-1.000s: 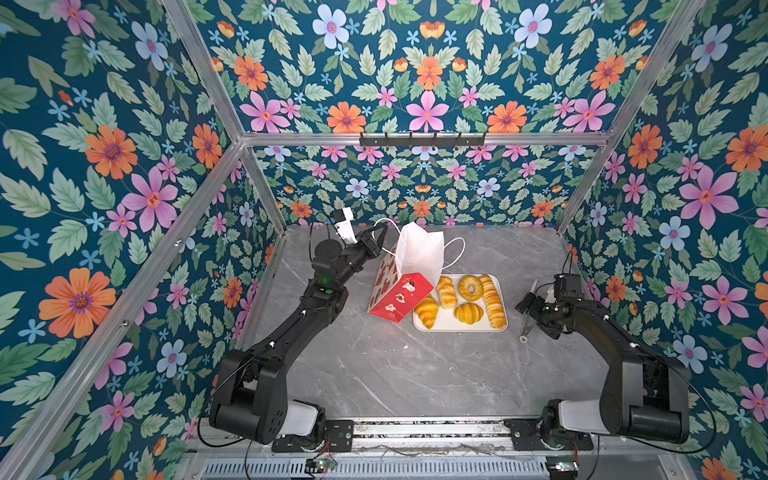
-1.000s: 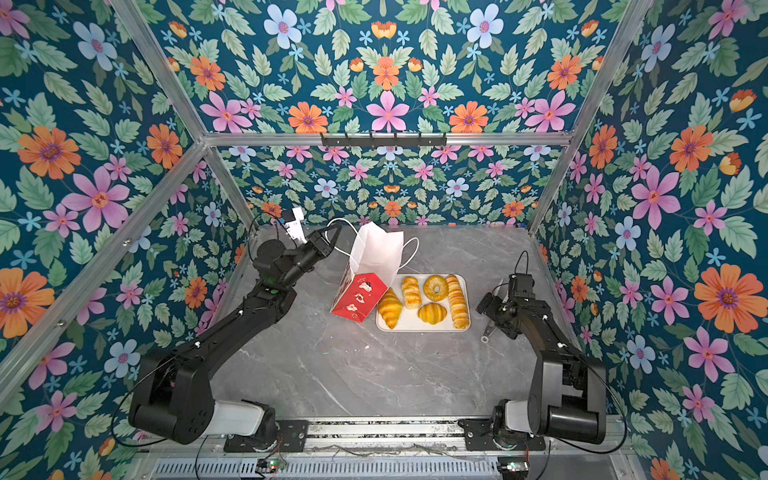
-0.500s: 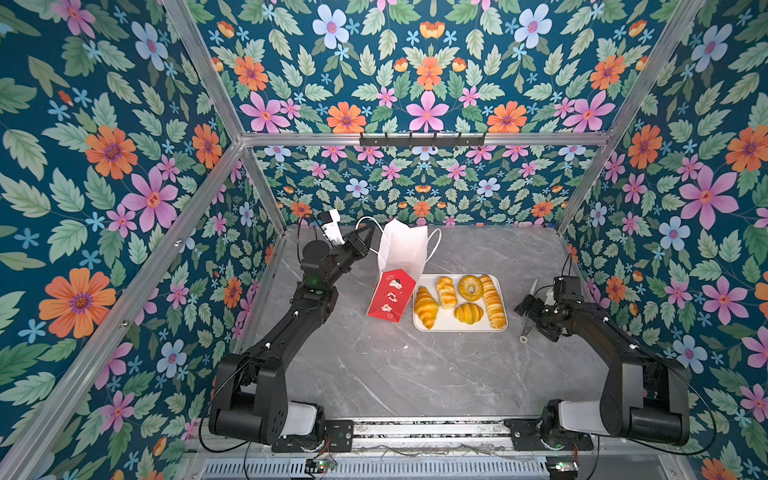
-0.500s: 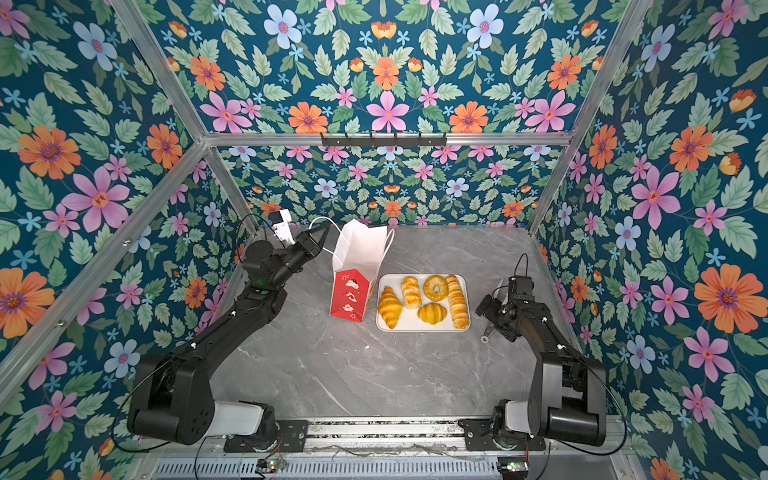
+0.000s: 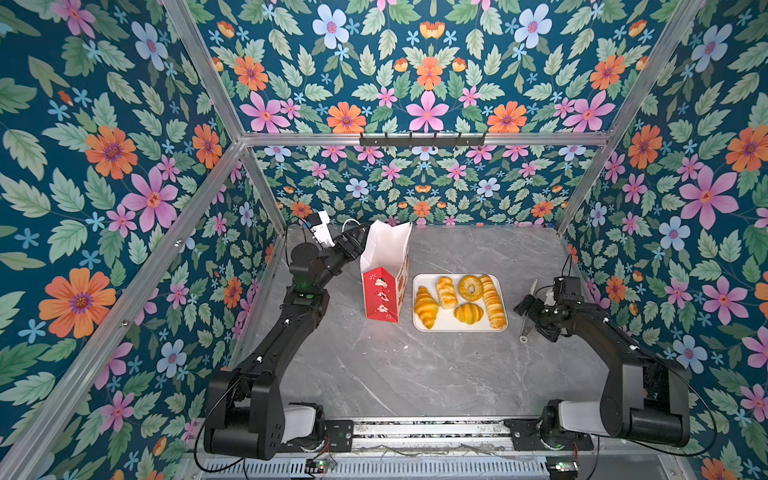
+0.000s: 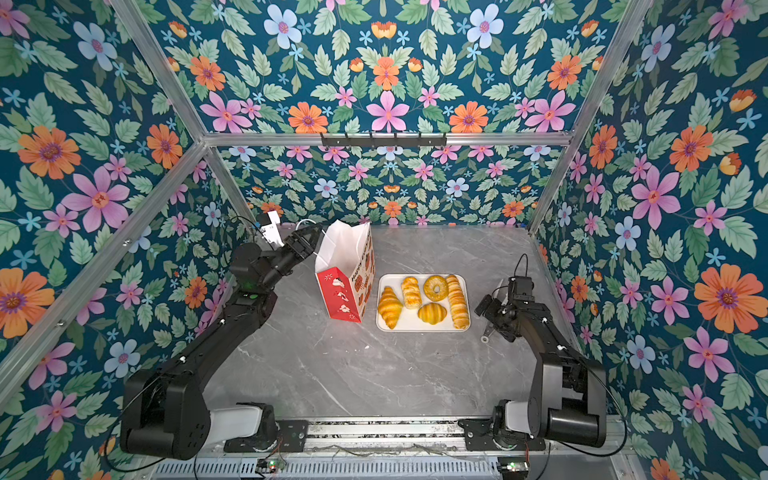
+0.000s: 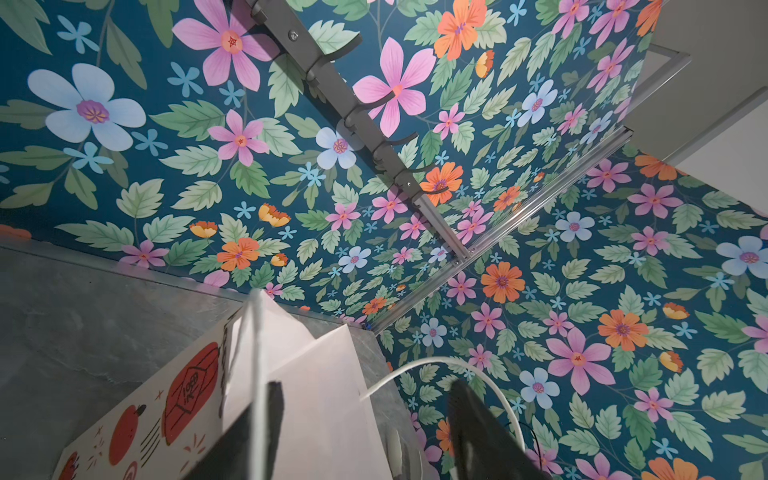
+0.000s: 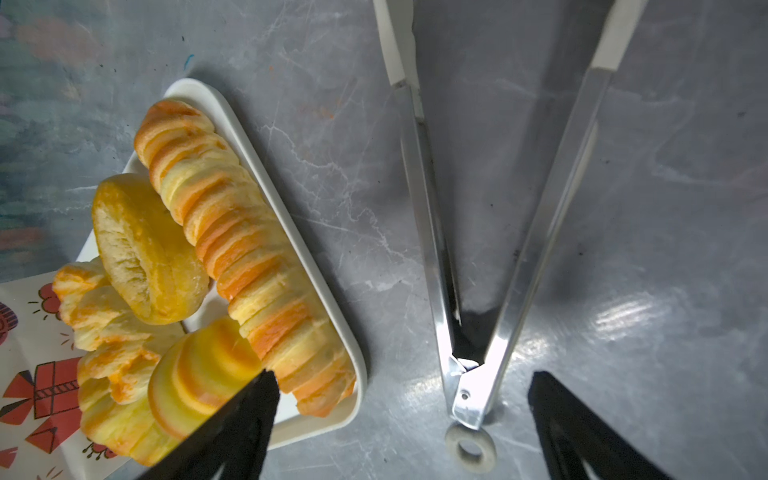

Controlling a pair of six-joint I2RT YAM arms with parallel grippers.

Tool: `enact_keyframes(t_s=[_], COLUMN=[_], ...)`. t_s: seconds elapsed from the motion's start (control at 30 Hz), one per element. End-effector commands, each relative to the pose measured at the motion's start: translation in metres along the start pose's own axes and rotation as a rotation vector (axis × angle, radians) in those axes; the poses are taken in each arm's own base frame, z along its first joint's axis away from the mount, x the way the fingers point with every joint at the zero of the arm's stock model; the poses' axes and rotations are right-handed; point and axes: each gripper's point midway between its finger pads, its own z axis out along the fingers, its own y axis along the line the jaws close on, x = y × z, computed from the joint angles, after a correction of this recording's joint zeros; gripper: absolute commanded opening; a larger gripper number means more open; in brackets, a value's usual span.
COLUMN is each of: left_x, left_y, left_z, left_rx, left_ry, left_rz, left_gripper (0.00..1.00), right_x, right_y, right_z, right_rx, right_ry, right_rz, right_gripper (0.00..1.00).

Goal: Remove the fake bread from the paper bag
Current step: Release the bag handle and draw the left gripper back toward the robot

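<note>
Left wrist view: left gripper [image 7: 365,386] fingers spread open at paper bag [image 7: 324,399] rim, gripping nothing, cord handle [image 7: 428,360] looping past. All fake bread [image 5: 468,312] on tray [image 5: 457,328], 3 o'clock of upright bag. Over tongs [image 8: 428,208], right gripper [image 8: 405,374] fingers open. Risk: pullback snags cord, topples bag away from tray.

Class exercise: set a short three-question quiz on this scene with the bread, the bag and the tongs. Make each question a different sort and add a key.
1. How many pieces of bread lie on the tray?
2. True or false: the bag lies flat on the table.
3. What lies on the table beside the right gripper? A. tongs B. a spoon C. a knife

Key: 1. five; 2. false, it stands on its base; 3. A.
</note>
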Motion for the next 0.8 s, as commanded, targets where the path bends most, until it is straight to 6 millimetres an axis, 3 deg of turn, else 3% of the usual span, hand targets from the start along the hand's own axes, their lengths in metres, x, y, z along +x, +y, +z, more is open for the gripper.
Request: enact_keyframes(t_s=[0.0, 0.17, 0.5, 0.6, 0.77], left_x=[-0.002, -0.007, -0.029, -0.046, -0.068], left_y=[0.002, -0.001, -0.005, -0.008, -0.003], left_z=[-0.007, -0.021, -0.068, -0.098, -0.168], left_rx=[-0.042, -0.078, -0.332, -0.447, -0.678], left_ry=[-0.002, -0.003, 0.012, -0.054, -0.215], left_rz=[0.025, 0.060, 0.196, 0.288, 0.409], left_gripper=[0.83, 1.00, 1.00, 1.00, 1.00], right_x=[-0.004, -0.005, -0.007, -0.009, -0.013], right_y=[0.003, 0.003, 0.004, 0.002, 0.002], right_z=[-0.001, 0.000, -0.002, -0.006, -0.020], right_rx=[-0.010, -0.007, -0.006, 0.011, 0.025], right_ry=[-0.017, -0.013, -0.024, -0.038, -0.083], right_rz=[-0.001, -0.002, -0.010, -0.014, -0.028], right_gripper=[0.95, 0.95, 0.95, 0.95, 0.95])
